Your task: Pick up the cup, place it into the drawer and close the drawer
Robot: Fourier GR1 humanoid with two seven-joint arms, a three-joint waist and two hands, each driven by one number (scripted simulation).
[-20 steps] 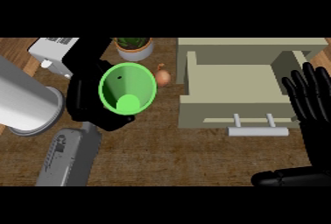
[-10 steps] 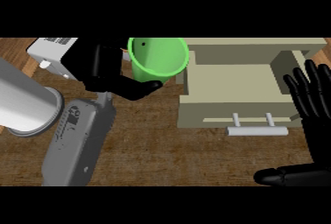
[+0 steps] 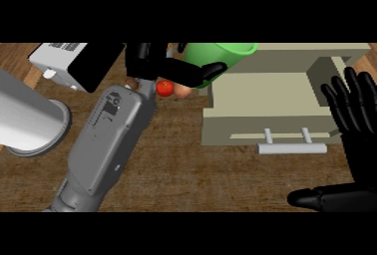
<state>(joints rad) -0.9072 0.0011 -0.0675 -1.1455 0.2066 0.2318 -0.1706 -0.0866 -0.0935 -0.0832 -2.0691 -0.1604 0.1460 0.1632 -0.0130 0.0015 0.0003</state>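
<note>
Nearest me, the robot's black right hand [image 3: 357, 139] rests open at the right edge, fingers spread upward and thumb stretched out low. Just to its left is the pale beige open drawer [image 3: 265, 127], its light grey bar handle [image 3: 290, 148] facing the near side over the brown wooden counter [image 3: 199, 179]. The grey left forearm [image 3: 103, 144] slants up from the lower left. Beyond it the black left hand [image 3: 158, 64] is curled round the bright green plastic cup [image 3: 221, 52], held tilted at the drawer's far left corner; I can't quite tell whether it is over the cavity. Just under that hand is a small red round thing [image 3: 165, 88], with a white box [image 3: 63, 57] to its left.
</note>
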